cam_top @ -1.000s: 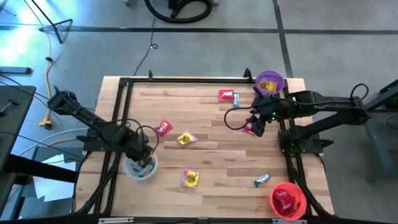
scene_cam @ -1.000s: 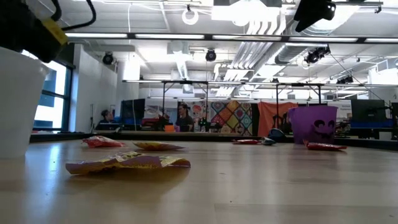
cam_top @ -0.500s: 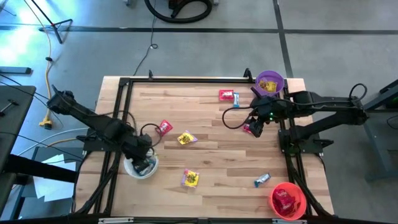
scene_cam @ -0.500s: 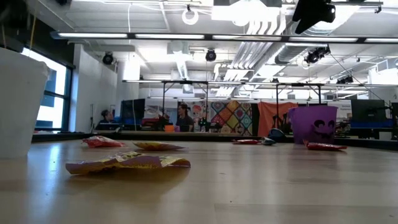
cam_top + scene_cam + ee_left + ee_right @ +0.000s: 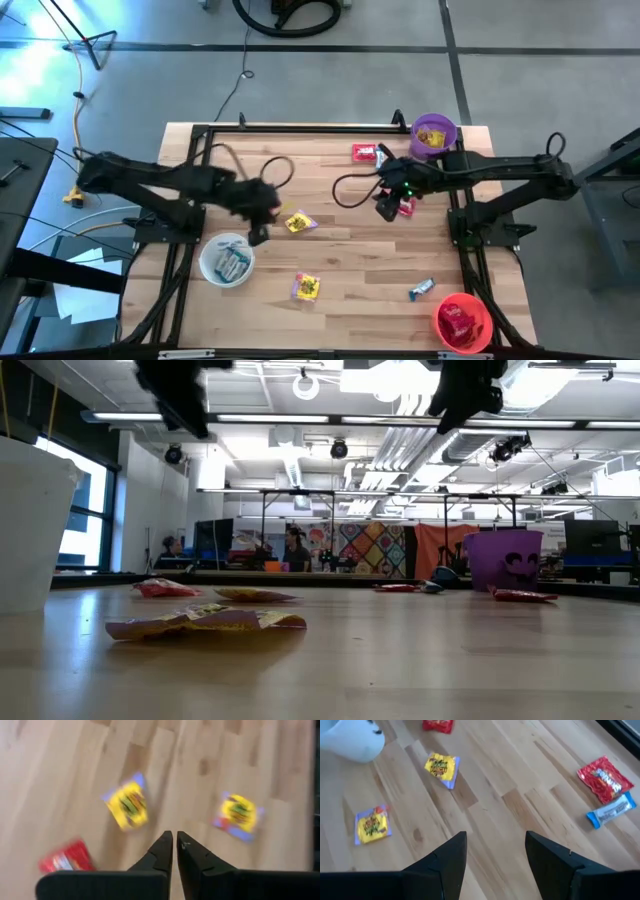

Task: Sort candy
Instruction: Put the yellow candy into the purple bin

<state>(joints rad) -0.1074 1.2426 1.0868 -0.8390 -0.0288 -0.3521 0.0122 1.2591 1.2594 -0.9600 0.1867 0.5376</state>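
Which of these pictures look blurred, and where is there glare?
Left wrist view: the yellow candy and red candy are smeared by motion. High view: the left arm is streaked. Right wrist view: sharp. Low view: ceiling lights glare; the near candy is slightly soft.

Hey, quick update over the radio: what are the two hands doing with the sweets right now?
Left hand shut, empty, above the yellow candy. Right hand open, empty, mid-table. Loose candy scattered; nothing blocking.
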